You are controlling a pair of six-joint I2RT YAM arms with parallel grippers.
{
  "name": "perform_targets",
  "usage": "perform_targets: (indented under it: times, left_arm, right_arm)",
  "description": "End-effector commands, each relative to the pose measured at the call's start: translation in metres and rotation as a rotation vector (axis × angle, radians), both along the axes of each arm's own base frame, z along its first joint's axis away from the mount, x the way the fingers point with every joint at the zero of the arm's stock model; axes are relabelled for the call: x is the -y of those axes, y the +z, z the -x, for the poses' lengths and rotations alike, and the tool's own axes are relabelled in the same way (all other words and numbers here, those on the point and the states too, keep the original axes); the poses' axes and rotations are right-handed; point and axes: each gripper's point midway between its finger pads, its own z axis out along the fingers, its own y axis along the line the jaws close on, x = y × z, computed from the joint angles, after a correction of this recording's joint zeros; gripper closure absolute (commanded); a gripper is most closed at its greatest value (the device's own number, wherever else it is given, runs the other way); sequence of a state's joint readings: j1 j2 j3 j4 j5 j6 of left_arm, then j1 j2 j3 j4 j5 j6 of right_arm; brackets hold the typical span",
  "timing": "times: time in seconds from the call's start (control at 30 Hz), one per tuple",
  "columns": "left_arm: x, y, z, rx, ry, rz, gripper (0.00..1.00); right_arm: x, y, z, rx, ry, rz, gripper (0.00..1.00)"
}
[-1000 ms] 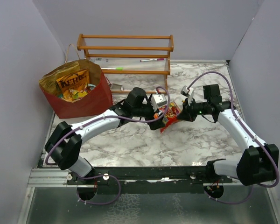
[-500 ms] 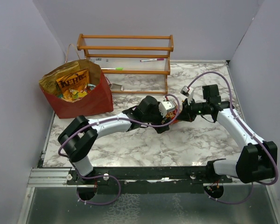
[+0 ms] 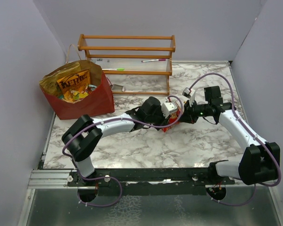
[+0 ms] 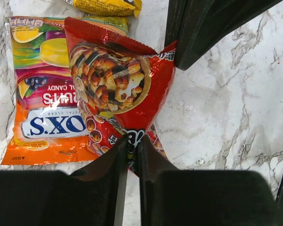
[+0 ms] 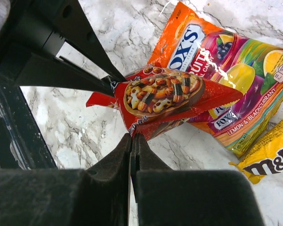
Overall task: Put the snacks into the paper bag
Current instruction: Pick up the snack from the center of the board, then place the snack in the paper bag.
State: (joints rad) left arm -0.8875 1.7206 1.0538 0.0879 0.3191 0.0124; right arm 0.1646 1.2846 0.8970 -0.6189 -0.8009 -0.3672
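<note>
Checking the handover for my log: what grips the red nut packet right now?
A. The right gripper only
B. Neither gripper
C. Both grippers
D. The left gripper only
C: the left gripper is closed on one end of the red nut packet, and the right gripper is closed on its opposite edge.

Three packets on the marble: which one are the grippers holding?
The red packet, pinched by left gripper and right gripper; the orange Fox's pack and yellow M&M's pack lie free.
</note>
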Motion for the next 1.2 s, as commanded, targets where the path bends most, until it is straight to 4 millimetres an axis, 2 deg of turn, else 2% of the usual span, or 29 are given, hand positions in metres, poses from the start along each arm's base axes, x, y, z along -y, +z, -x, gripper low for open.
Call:
perform_targets:
  times: [0.0,0.13,0.2,0.37,0.43,0.5,0.67,0.77,0.87,1.0,1.17]
  left_arm:
    - [0.004,0.005,0.000,0.023,-0.026,-0.006,0.90]
    - [0.001,0.011,0.000,0.060,-0.051,-0.012,0.99]
    - [0.000,0.029,0.003,0.096,-0.077,0.008,1.00]
    - [-0.006,0.049,0.006,0.167,-0.126,0.010,1.00]
    - [-0.010,0.059,0.006,0.199,-0.138,0.013,1.00]
    - [-0.015,0.071,0.008,0.240,-0.172,0.021,1.00]
    - [-0.039,0.097,0.007,0.317,-0.207,0.024,1.00]
    - [-0.062,0.114,-0.005,0.364,-0.175,0.016,1.00]
    - [-0.093,0.139,-0.024,0.408,-0.097,0.009,1.00]
    - [-0.138,0.189,-0.046,0.499,0.025,0.013,1.00]
    - [-0.210,0.258,-0.071,0.604,0.266,0.021,1.00]
  right_arm:
    - [0.001,0.004,-0.009,0.076,0.005,0.020,0.99]
    - [0.007,0.002,-0.012,0.112,0.003,0.060,0.90]
    - [0.009,0.006,-0.014,0.143,0.003,0.078,0.80]
    - [0.011,0.032,-0.013,0.233,0.021,0.080,0.57]
    - [0.011,0.044,-0.014,0.268,0.015,0.079,0.42]
    - [0.013,0.053,-0.015,0.309,0.007,0.082,0.38]
    - [0.015,0.073,-0.016,0.389,-0.013,0.076,0.38]
    - [0.010,0.085,-0.009,0.421,0.006,0.034,0.37]
    - [0.003,0.093,0.002,0.446,0.036,-0.019,0.35]
    - [0.004,0.084,0.011,0.462,0.050,-0.018,0.34]
    - [0.008,0.079,0.012,0.472,0.033,0.000,0.34]
